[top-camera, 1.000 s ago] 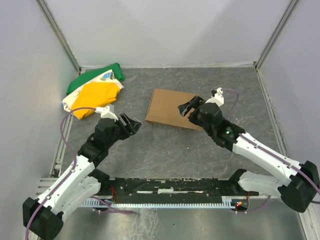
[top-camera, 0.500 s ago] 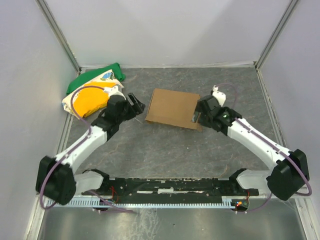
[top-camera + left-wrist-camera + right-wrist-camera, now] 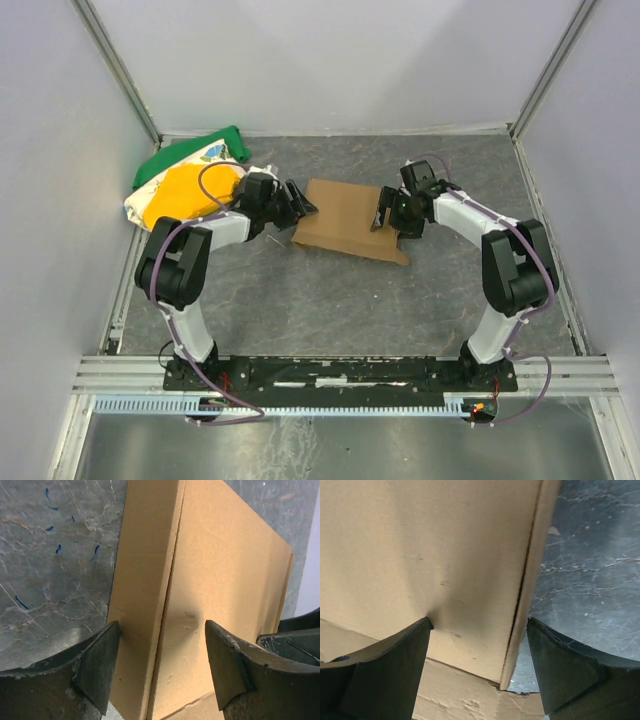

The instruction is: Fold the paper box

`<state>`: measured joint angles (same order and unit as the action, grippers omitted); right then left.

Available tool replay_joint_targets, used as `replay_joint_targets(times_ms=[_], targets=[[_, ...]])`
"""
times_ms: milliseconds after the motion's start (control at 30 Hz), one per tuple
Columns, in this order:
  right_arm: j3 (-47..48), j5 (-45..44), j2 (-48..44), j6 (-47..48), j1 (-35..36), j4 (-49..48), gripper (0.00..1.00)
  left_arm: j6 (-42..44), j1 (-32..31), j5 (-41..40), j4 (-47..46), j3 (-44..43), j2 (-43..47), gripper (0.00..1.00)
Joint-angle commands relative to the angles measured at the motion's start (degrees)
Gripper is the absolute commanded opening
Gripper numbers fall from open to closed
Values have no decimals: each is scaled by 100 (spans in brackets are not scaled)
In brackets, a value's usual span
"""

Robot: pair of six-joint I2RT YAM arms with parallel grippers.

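The left fingers (image 3: 95,670) are spread wide and grip nothing. One tip sits at the outer edge of a narrow cardboard strip along the left side of the paper box (image 3: 345,215), and the other hangs over the broad top panel, so a crease of the box runs between them. Whether either tip presses on the cardboard cannot be told. The right fingers (image 3: 385,665) are likewise parted and empty, one over the broad brown panel and the other over the bare grey table (image 3: 330,290) just past the box's right edge. A second layer of cardboard shows beneath that edge. From above, the box lies flat and closed-looking near the middle of the table, slightly skewed, between the two sets of fingers. A green, yellow and white cloth bundle (image 3: 185,185) lies at the far left, apart from the box.
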<state>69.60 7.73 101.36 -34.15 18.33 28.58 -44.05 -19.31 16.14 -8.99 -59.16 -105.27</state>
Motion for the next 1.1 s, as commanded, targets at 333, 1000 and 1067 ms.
replay_joint_targets(times_ms=[333,1000,1067], targets=[[-425,1305,-452,140,-111,-413,84,-906,-753,522,-1047,1582,1250,73],[-2944,-1,-5536,-2544,314,333,79,-78,-738,-700,85,1084,1507,75],[-3249,62,-5811,-2997,406,34,80,-92,-741,-664,22,1104,1482,75]])
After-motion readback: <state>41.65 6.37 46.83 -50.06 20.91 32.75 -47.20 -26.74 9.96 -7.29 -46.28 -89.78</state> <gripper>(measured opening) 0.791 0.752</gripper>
